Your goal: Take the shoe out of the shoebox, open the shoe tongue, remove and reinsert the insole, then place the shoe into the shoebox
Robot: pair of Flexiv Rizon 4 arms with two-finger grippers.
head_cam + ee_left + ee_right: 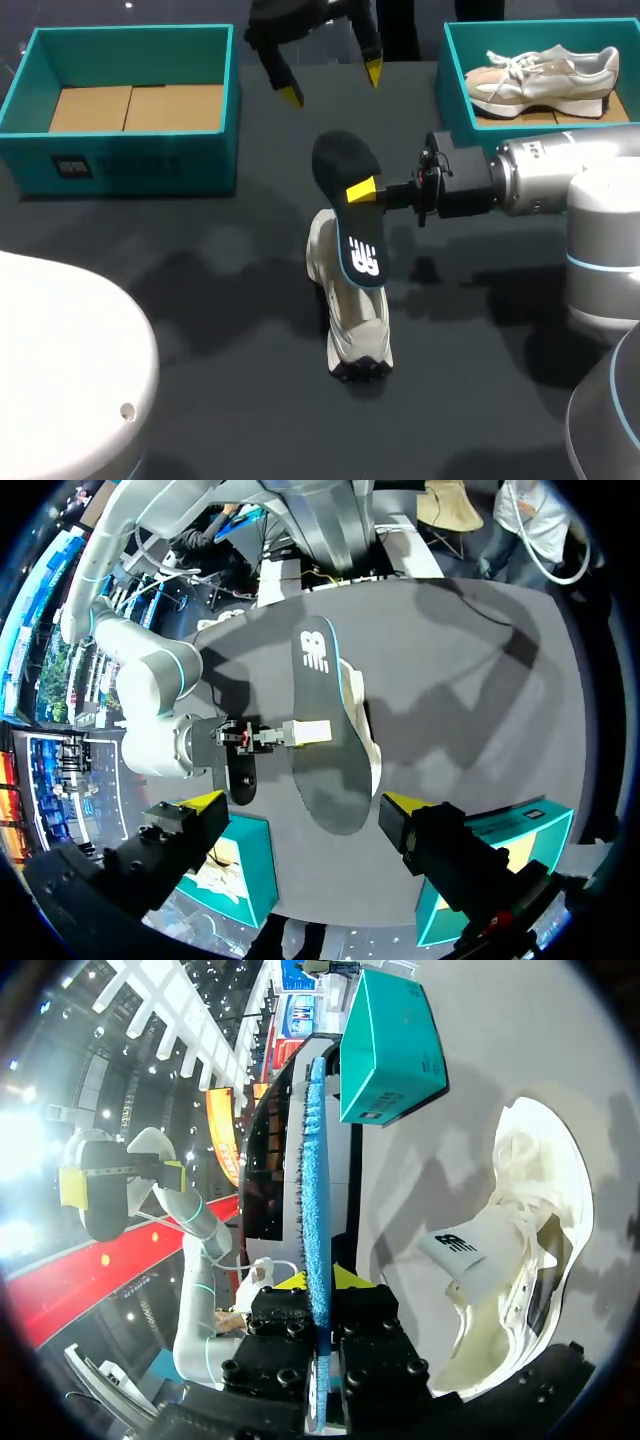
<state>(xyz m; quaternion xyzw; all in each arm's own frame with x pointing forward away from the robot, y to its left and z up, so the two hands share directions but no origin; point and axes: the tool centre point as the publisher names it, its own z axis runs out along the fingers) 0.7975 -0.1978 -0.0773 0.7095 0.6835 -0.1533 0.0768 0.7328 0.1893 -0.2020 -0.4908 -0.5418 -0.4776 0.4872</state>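
Black insole out, clamped in my right end effector; left end effector open. Reinsertion into shoe and boxing outstanding.

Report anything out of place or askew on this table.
Only the insole is out of place: it is out of the shoe, pinched at its edge in the right pincer above the shoe's opening. The shoe stands upright on the table. Nothing looks spilled or damaged.

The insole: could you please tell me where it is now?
Head view: the insole is clamped in the right claw near the middle of the table, over the white shoe.
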